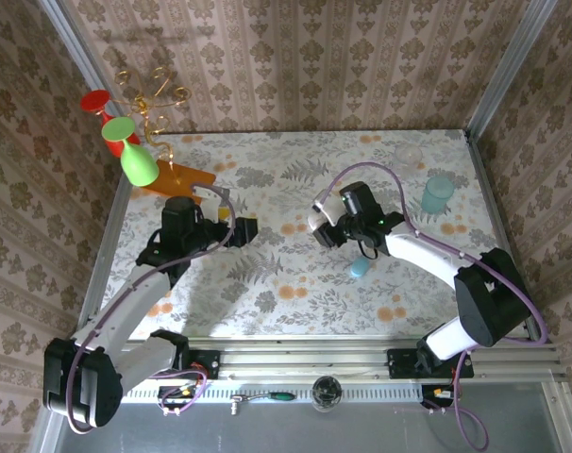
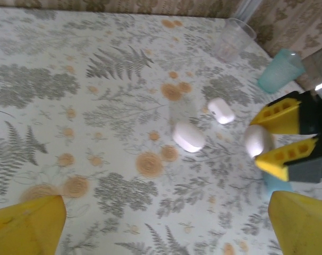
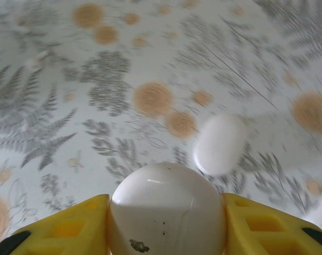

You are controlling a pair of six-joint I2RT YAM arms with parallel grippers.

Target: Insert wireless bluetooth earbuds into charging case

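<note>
My right claw (image 2: 258,142), poised above the middle of the surface (image 1: 267,293), is clamped on a glossy white rounded box that I take to be the charging case (image 3: 166,199). My left claw (image 1: 245,229) hangs with jaws spread wide and nothing between them. The earbuds I cannot make out. To do this step well I should squeeze the slippery shell evenly, keep its seam clear of my jaws, and hand it over to my left claw. Just below lie an oval white piece (image 3: 220,143) and a smaller white piece (image 2: 221,110), so I judge the bare stretch toward the left edge the safer room. A light-blue capsule (image 1: 360,267) sits toward the near edge, and a teal cup (image 1: 437,193) stands by the far right corner. Every edge is well off.
</note>
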